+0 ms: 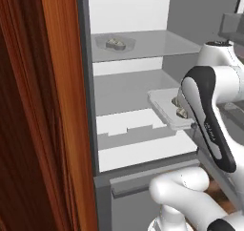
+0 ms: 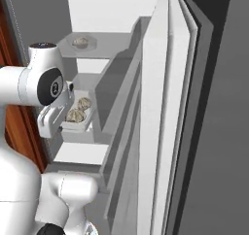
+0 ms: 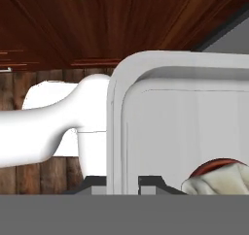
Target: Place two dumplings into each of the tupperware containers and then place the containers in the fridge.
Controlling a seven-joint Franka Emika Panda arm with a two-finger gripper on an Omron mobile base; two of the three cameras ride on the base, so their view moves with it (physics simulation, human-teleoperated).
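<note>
- The two-finger gripper, at the bottom centre of the hand view, is clamped on the rim of a shallow grey translucent plastic container.
- That container sits mid-right in the left base view, at the open grey-white fridge, and carries two pale crimped dumplings.
- A second filled container rests on the upper translucent shelf, upper centre.
- Judgement: keep the tray level, slide it fully over the middle shelf, lower until supported, then release.

The arm hides half of the held container — its dumplings barely show; one dumpling is cut off below.
</note>
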